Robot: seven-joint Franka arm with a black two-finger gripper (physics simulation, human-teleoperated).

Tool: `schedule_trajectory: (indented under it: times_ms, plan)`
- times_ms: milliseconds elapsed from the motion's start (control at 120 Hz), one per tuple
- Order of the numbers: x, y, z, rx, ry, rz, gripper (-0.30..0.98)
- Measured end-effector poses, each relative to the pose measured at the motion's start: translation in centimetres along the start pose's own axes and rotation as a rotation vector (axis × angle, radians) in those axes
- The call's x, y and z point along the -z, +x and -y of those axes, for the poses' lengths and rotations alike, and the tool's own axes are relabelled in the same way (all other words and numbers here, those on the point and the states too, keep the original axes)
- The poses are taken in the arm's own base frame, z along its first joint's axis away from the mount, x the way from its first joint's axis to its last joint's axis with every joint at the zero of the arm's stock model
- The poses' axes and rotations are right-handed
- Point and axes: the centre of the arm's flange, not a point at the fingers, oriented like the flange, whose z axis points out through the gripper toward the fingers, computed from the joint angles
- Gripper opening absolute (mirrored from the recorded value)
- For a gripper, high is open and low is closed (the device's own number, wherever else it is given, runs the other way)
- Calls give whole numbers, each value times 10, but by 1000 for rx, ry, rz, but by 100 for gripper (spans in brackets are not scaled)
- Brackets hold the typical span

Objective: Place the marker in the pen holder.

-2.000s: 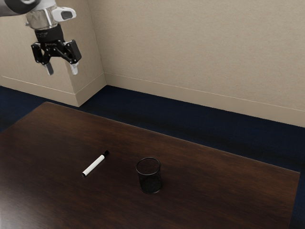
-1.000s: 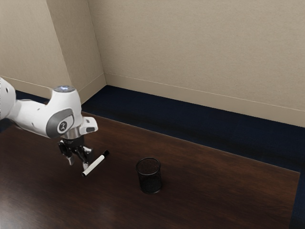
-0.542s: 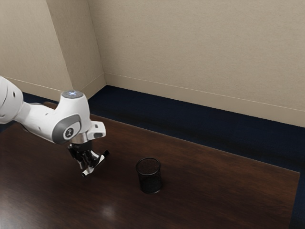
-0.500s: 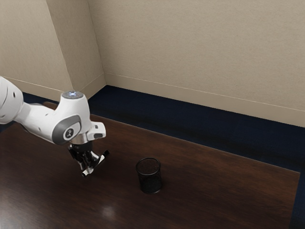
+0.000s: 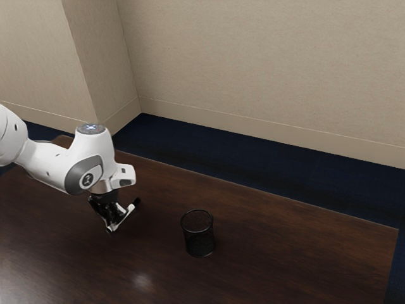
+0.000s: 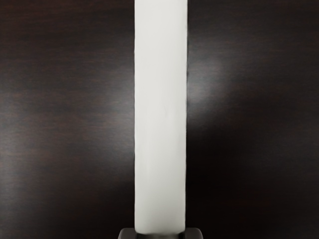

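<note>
The gripper (image 5: pixel 112 226) is low over the table, its two fingers closed around the marker's white barrel. The marker (image 5: pixel 129 213) slants through the grip, its black cap pointing toward the pen holder's side and away from the camera. Whether it touches the tabletop, I cannot tell. In the wrist view, the marker (image 6: pixel 160 119) runs as a broad white band down to the gripper (image 6: pixel 160 234), with a dark fingertip against each side. The black mesh pen holder (image 5: pixel 199 235) stands upright, apart from the marker, toward the exterior view's right.
The dark wooden table (image 5: pixel 291 247) extends around the pen holder. Its far edge borders a blue carpet (image 5: pixel 266 171), with a beige wall (image 5: pixel 253 69) behind. My arm comes in from the exterior view's left.
My hand came down to the marker and its fingers closed on it. Since half a second ago, hand and marker have shifted slightly toward the exterior view's left. The pen holder is unmoved.
</note>
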Motion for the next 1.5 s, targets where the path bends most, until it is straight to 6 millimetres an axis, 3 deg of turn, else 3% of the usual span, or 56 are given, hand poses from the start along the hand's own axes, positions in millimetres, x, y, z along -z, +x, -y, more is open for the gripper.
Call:
schedule_trajectory:
  times_ms: [200, 383, 500, 583, 717, 775, 842, 908, 983, 1100, 1300, 1442, 1500]
  plan:
    - [-1, 2, 1, -14, -5, 0, 1]
    - [20, 5, -8, -31, 7, -20, -4]
    - [57, 18, -25, -47, 25, -22, -5]
    - [96, 34, -39, -44, 30, -14, -6]
    - [174, 18, -74, -50, 36, -49, -6]
    - [193, 10, -102, -72, 28, -54, -6]
    - [205, 0, -154, -140, 16, -50, -6]
    - [210, -11, -196, -191, 5, -39, -6]
    - [210, -17, -213, -196, -9, -19, -6]
    - [193, -14, -211, -158, -30, 34, -6]
    - [180, 31, -213, -119, -80, 83, -4]
    - [178, 54, -208, -100, -100, 113, 26]
    - [202, 57, -196, -68, -121, 79, 36]
